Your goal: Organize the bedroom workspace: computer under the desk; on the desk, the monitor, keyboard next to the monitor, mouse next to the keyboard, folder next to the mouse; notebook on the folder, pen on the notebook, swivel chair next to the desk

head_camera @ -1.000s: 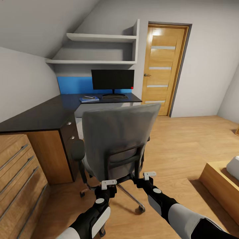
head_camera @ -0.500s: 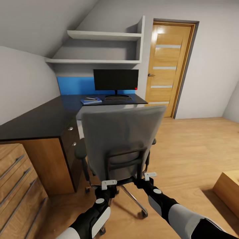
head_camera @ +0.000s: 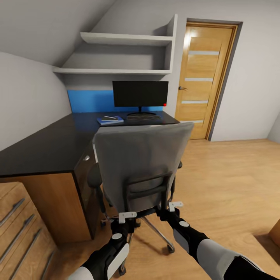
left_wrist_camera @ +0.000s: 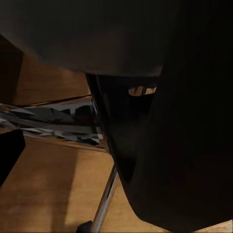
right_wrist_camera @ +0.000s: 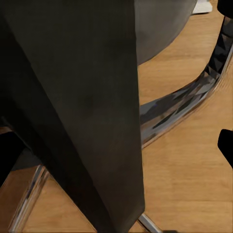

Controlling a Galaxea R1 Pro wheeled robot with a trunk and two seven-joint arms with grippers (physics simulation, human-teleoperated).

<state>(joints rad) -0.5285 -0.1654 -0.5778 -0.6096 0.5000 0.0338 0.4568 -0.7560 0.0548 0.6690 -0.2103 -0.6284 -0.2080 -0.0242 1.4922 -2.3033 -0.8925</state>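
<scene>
The grey swivel chair [head_camera: 140,155] stands with its back to me, beside the corner of the black desk [head_camera: 50,144]. My left gripper [head_camera: 130,219] and right gripper [head_camera: 171,210] are both low against the chair's black back support, and both look open. The chair's metal base [left_wrist_camera: 53,124] passes close under the left gripper. The black support [right_wrist_camera: 73,111] lies between the right gripper's fingers [right_wrist_camera: 225,145]. At the far end of the desk the monitor [head_camera: 140,93] stands with the keyboard [head_camera: 143,116] in front of it. The blue folder [head_camera: 111,121] lies beside the keyboard with something thin and pale on top.
A light-wood drawer chest [head_camera: 19,225] stands close at my left, against the desk's end. White shelves [head_camera: 116,54] hang above the desk and a wooden door [head_camera: 202,77] is at the back right. Wooden floor [head_camera: 233,182] spreads out to the right.
I have rolled forward and the view has shifted. The chair has moved with me towards the desk. Both grippers have kept their place at its back.
</scene>
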